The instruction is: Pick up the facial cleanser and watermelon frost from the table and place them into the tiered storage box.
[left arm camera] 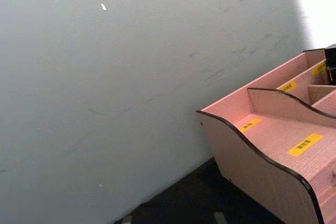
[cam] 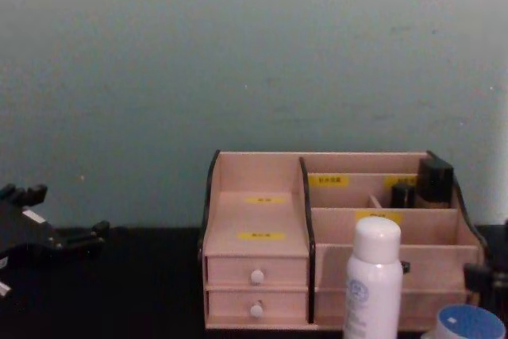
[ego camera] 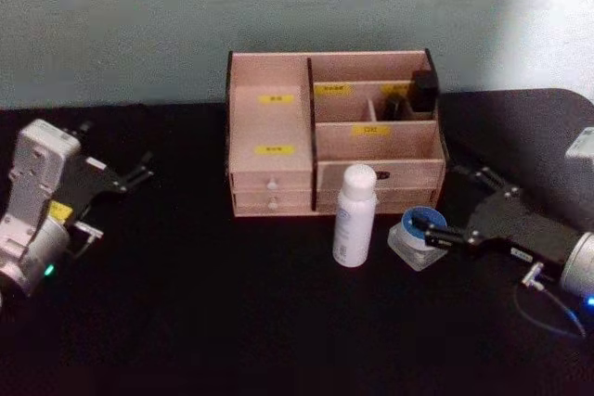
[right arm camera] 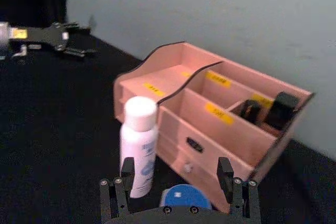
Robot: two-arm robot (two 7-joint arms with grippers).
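My right gripper [ego camera: 423,232] hovers near the watermelon frost [ego camera: 405,239], jaws spread, beside the facial cleanser [ego camera: 355,217]; my left gripper [ego camera: 146,166] rests spread, far left.

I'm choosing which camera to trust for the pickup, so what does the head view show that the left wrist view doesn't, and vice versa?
Head view, not left wrist: the white bottle standing before the box, the blue-lidded jar with the open right gripper at it, and the left gripper, open, far left. Left wrist view, not head: the outer face of the box's left side panel. Both: the box, its yellow labels and the wall.
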